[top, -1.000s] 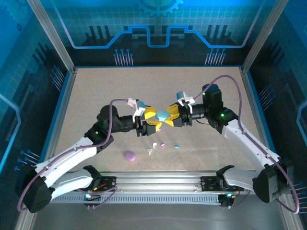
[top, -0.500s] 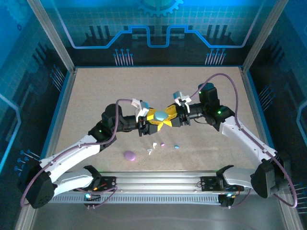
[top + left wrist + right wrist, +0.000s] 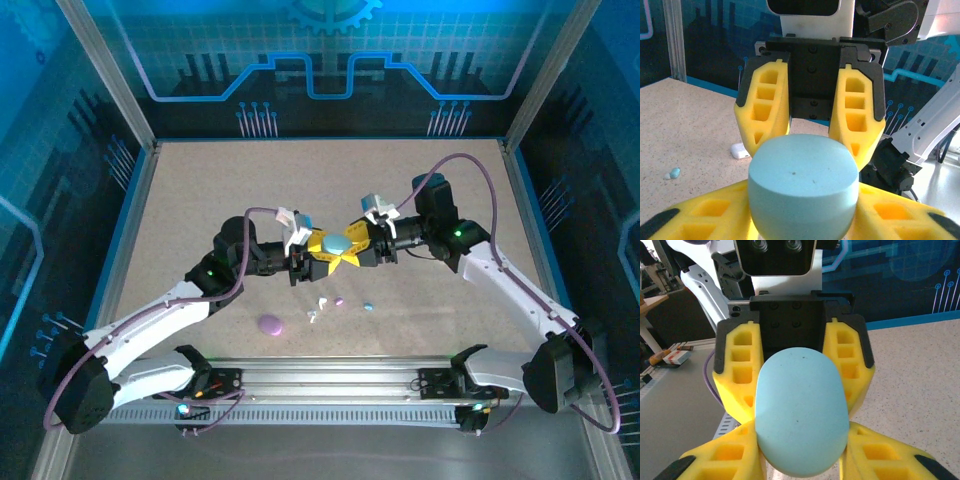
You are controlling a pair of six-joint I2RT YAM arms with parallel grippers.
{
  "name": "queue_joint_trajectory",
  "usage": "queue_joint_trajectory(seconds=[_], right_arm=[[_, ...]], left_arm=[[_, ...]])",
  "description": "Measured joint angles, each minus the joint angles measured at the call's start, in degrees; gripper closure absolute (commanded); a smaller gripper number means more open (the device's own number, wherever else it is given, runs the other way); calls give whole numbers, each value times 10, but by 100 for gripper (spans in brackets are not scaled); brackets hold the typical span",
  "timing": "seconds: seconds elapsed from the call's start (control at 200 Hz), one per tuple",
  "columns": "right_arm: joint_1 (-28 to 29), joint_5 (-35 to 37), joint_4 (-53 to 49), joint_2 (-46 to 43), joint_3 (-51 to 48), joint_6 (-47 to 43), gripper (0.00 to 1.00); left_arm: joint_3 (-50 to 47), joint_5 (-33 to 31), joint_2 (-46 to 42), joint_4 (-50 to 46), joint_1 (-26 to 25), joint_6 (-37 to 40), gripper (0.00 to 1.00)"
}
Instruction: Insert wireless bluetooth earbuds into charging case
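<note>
A speckled beige table (image 3: pixel 200 190) sits inside a frame of blue-lit panels printed with circuit lines. The two arms reach in from the near edge and meet above its middle.

Between them hangs the light-blue charging case (image 3: pixel 802 187), a rounded pebble lifted off the table. The right end effector (image 3: pixel 349 245) is clamped on it, with a yellow finger pressed to each flank in the right wrist view. The left end effector (image 3: pixel 323 251) comes in from the opposite side. Its fingers are around the case but still partly open, so it does not grip yet. This looks like the start of a two-handed hold, probably so one arm can steady the body while the other works the lid. The case shows no open seam from either wrist view, so I judge it is not yet open.

The earbuds lie loose on the table, in front of the joined end effectors and toward the arm bases. The light-blue earbud (image 3: pixel 368 306) is furthest right and the pink-purple earbud (image 3: pixel 339 301) is just left of it. The white earbuds (image 3: pixel 322 299) are left again, one a little nearer the bases than the other. A purple case (image 3: pixel 270 324) rests apart to their left. None of the buds is in a case, so all the inserting remains to be done.
</note>
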Motion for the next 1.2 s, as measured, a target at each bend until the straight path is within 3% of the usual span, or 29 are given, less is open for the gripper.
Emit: queue_joint_trajectory(seconds=[0.145,0.51,0.645,0.891,1.076,1.196], right_arm=[[0,-1,-13,4,5,-17,65],[-2,0,-26,5,6,-26,61],[-2,5,-27,5,8,-17,52],[-15,20,-15,5,9,49,48],[-28,54,18,3,9,85,47],[-28,75,30,0,9,89,52]], left_arm=[[0,2,1,2,0,0,52],[4,8,8,-4,1,3,72],[14,7,9,-23,1,16,73],[25,-1,19,-44,3,45,73],[25,7,27,-62,2,50,72],[25,10,27,-63,2,50,72]])
